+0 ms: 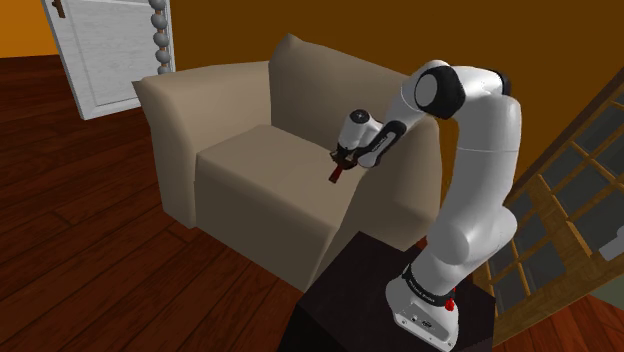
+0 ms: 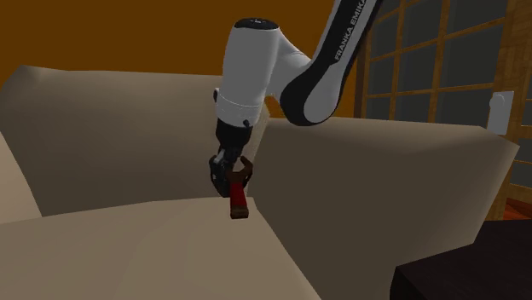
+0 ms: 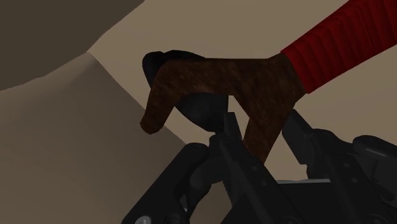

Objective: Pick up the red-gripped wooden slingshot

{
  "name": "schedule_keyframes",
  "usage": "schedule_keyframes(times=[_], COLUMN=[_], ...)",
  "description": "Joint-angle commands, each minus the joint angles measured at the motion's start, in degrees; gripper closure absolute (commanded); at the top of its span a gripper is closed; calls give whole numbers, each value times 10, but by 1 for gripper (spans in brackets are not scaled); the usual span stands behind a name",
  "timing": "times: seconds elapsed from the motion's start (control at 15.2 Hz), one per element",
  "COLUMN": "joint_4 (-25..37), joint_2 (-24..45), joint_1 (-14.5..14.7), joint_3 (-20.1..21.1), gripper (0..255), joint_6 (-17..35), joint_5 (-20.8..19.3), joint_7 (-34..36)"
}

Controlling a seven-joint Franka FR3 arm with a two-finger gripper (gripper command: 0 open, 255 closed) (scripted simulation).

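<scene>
On the dark stand [image 1: 350, 290] at the near side, the white arm [image 1: 485, 150] is rising upright, then bending at its shoulder and reaching down over the armchair [image 1: 250, 190]. Its wrist is pointing steeply downward, toward the seat's edge beside the near armrest in the shoulder view. The black gripper [image 1: 346, 158] is hanging just above that edge of the seat cushion, and its jaws are clamping one brown prong of the slingshot [image 1: 337, 174]. The wrist view is showing the mottled brown fork [image 3: 210, 79] pinched between the fingers [image 3: 219, 137], with the red grip [image 3: 337, 48] sticking out away from the hand. In the second exterior view the red end is dangling below the gripper, very close to the cushion; whether it is touching is not clear. The armrest and the backrest are standing close around the hand. Behind the armchair, a white door [image 1: 105, 55] is leaning against an orange wall, dark wooden floor [image 1: 90, 260] is spreading around, and wood-framed windows [image 2: 426, 60] are standing beyond the arm.
</scene>
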Motion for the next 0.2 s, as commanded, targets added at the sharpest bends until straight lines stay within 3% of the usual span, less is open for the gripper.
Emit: schedule_keyframes(times=[0.0, 0.13], joint_4=[-8, -8], joint_2=[-17, -18], joint_1=[-9, -9], joint_3=[11, 12], gripper=[255, 255], joint_6=[-10, -11], joint_5=[13, 14], joint_7=[-18, -20])
